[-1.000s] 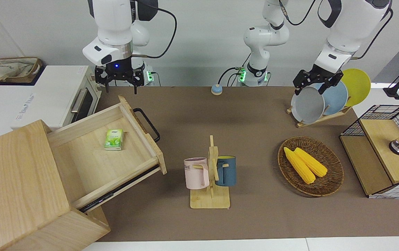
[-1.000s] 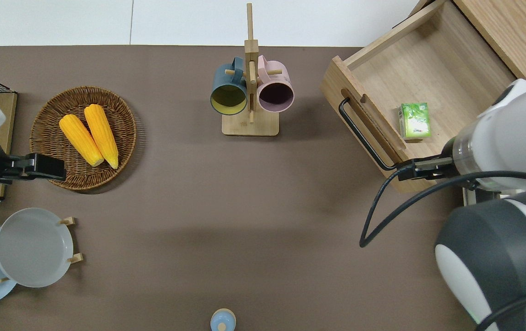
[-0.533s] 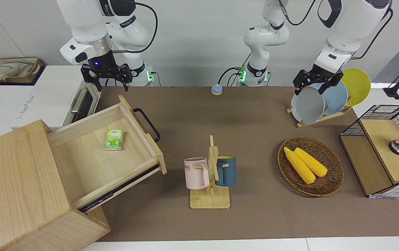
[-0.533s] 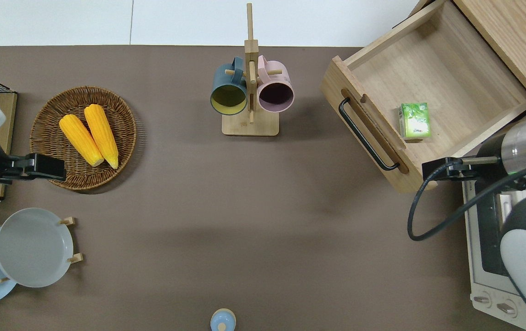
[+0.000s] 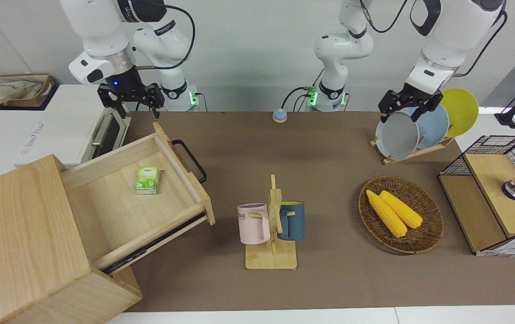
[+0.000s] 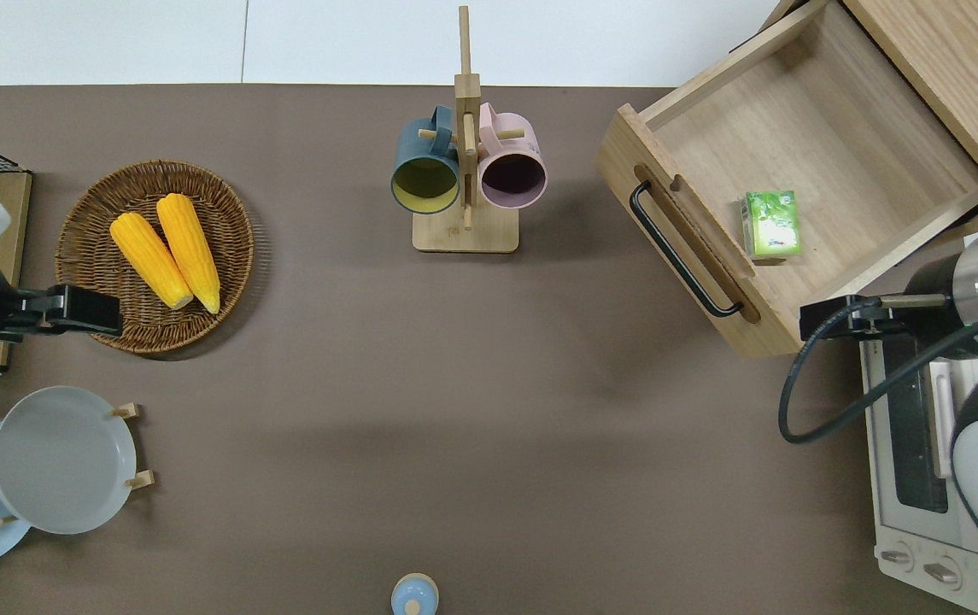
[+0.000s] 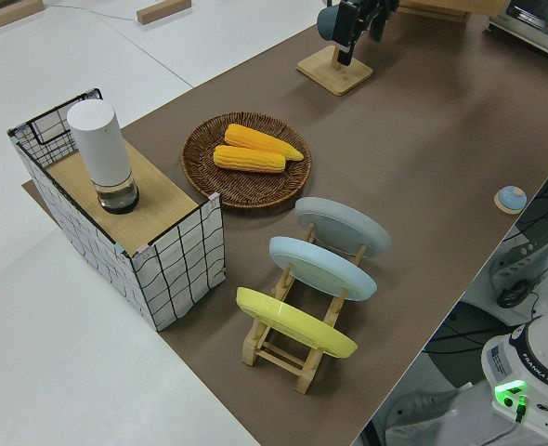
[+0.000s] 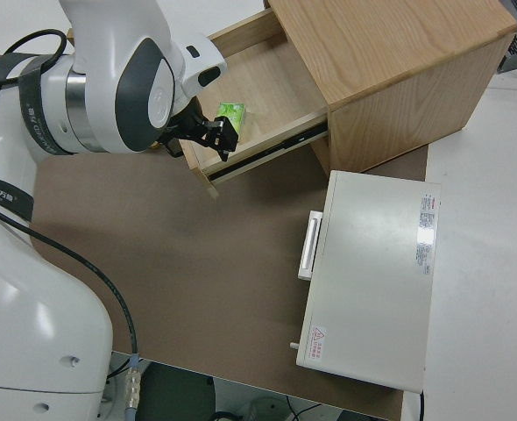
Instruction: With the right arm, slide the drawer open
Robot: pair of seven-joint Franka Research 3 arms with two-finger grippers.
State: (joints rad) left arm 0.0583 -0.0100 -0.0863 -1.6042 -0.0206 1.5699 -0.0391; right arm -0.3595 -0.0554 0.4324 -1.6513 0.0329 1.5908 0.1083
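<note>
The drawer (image 5: 136, 193) stands pulled well out of its wooden box (image 5: 23, 238), a green carton (image 5: 146, 180) inside. The right gripper (image 5: 129, 100), fingers spread and empty, has drawn away from the handle (image 5: 190, 160) toward the toaster oven (image 5: 104, 130), so the opening looks done. The left arm is parked.

The right gripper (image 5: 130, 101) is the one thing that moves. A second ago it hangs in the front view just above the drawer's upper corner, close to the black bar handle (image 5: 189, 160); now it sits a little farther toward the left of that frame, in front of the white toaster oven (image 5: 104, 128). In the overhead view it retreats from the handle's lower end toward the right edge, uncovering the drawer (image 6: 805, 162) and the oven's glass door. Its fingers stand apart throughout.
</note>
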